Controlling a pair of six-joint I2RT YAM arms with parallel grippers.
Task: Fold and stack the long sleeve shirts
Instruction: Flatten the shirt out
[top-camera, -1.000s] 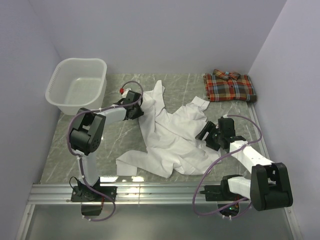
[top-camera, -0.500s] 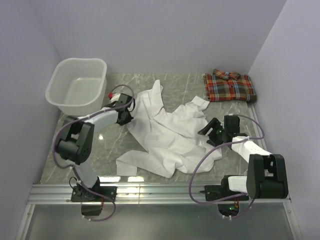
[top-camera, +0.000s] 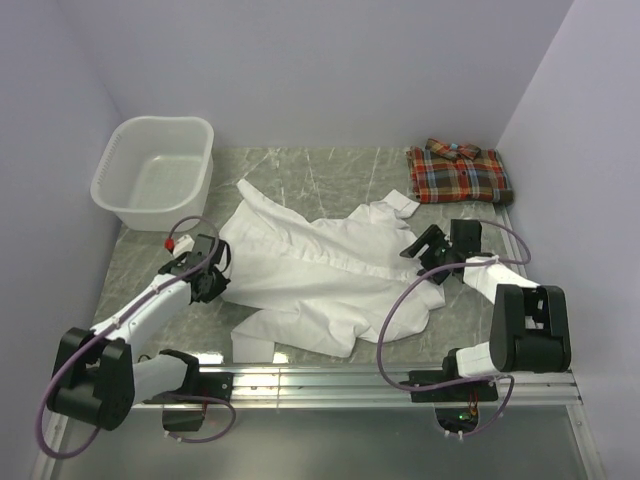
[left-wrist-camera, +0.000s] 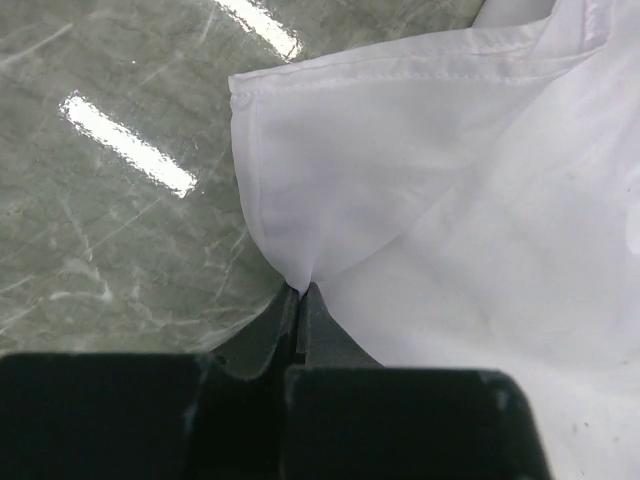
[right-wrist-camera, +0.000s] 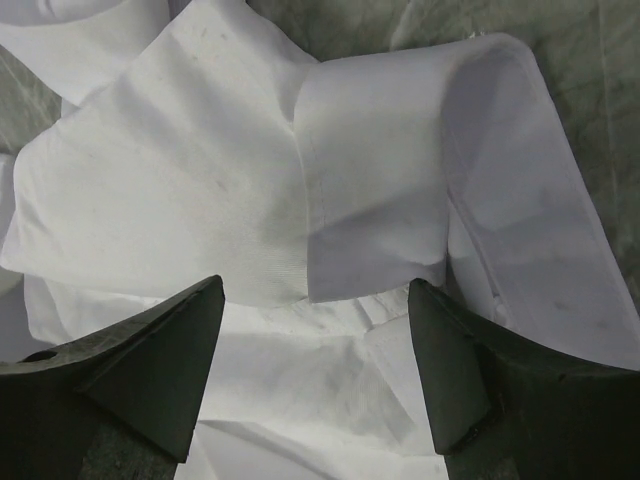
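1. My left gripper (left-wrist-camera: 301, 300) is fully closed. Its two fingertips meet on a pinch of cloth at the edge of the white shirt (top-camera: 320, 275), so it has hold of the shirt.
2. In the left wrist view, the cloth rises from the pinch in a taut fold. A stitched hem runs across above it, ending in a square corner.
3. My right gripper (right-wrist-camera: 315, 290) stands wide open with nothing between the jaws. It hangs over the right side of the white shirt. I cannot tell from the frames whether the fingertips touch the cloth.
4. Under the right gripper lies a flat panel of the shirt. Beside it is a doubled-over stitched band (right-wrist-camera: 520, 150); whether it is collar or cuff I cannot tell.
5. The white shirt lies opened out and rumpled on the marble table (top-camera: 330, 165), between my two grippers. The left gripper is at its left edge.
6. The plaid shirt (top-camera: 458, 175) lies folded beyond the white shirt's right end, toward the far right corner. It sits near the white shirt but apart from it.
7. The laundry basket (top-camera: 163, 121) stands upright beyond the white shirt's left end, toward the far left corner, apart from it.
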